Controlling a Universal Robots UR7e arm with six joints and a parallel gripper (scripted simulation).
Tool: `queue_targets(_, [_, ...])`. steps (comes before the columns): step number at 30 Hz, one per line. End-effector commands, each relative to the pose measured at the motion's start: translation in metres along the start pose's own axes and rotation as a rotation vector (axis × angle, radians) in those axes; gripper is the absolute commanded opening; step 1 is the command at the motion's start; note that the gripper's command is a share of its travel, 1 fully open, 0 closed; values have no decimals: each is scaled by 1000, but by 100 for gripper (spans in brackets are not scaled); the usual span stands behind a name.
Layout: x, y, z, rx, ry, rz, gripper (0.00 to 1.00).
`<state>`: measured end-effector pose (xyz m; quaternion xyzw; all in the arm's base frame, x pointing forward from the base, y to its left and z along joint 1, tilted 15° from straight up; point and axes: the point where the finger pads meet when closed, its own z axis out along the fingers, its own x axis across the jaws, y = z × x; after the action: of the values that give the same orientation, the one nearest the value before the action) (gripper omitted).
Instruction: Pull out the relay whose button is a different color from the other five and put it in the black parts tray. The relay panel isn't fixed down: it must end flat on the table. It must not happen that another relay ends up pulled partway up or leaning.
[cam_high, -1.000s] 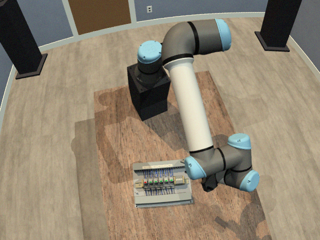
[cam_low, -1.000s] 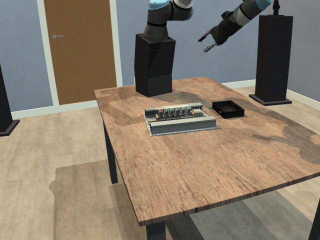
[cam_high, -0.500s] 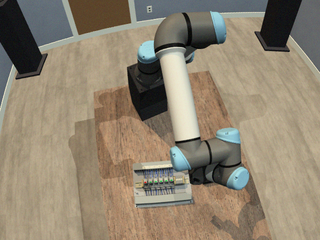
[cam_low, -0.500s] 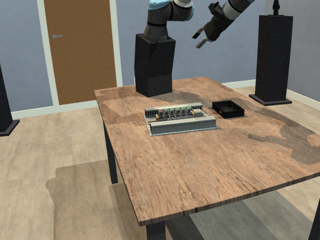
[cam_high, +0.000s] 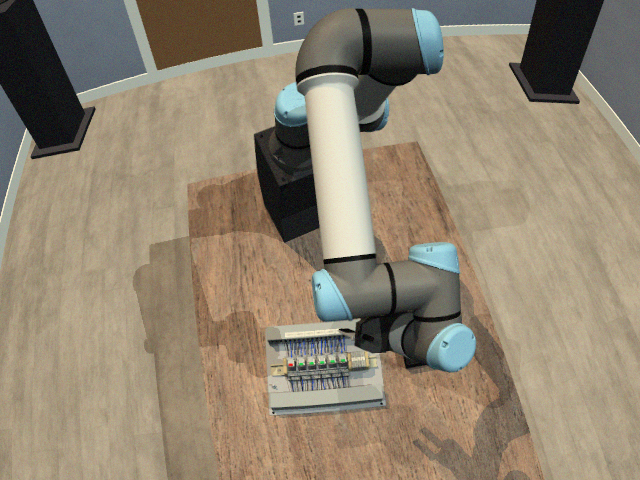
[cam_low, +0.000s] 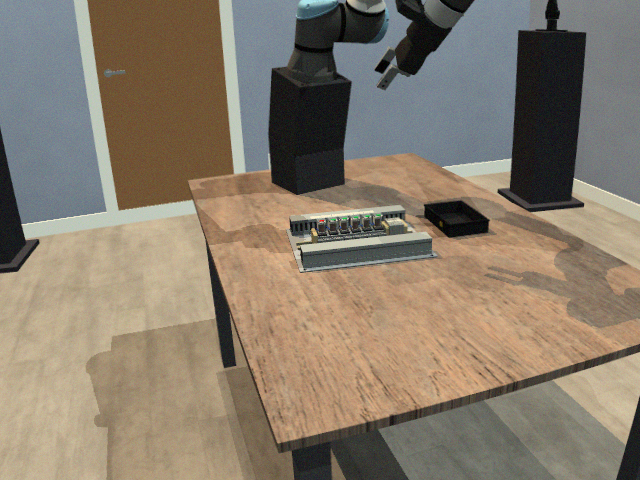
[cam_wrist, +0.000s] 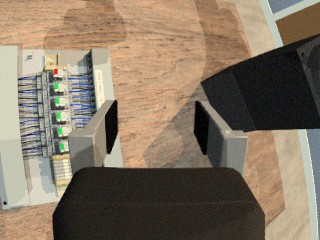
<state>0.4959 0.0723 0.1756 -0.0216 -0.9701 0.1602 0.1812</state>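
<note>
Exterior view: red-buttoned relay (cam_high: 291, 365) (cam_low: 321, 227) (cam_wrist: 58, 74) seated in the relay panel (cam_high: 325, 400) (cam_low: 367, 250) (cam_wrist: 10, 125), at the row's end nearest the bench's left edge.
Near to far: the panel lies flat, its row roughly parallel to the front edge; the relay stands upright, long axis vertical, button upward. The black parts tray (cam_high: 413, 363) (cam_low: 465, 227) sits toward the right edge. The parallel gripper (cam_high: 345, 330) (cam_low: 381, 77) (cam_wrist: 156, 116), wide open and empty, slants above; from it the relay lies downward, toward the front-left corner.
</note>
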Motion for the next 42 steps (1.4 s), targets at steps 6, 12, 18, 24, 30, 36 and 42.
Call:
queue_targets(6, [13,-18,5,-68,-31,218,98])
queue_targets(12, [18,-23,8,-93,-38,294,98])
queue_targets(18, [25,-30,11,-130,-47,404,98])
queue_targets(24, [31,-37,14,-165,-53,511,98])
queue_targets(30, [36,-41,16,-189,-57,579,98])
queue_targets(36, [41,-46,19,-223,-61,677,98])
queue_targets(42, [47,-50,22,-256,-63,770,98])
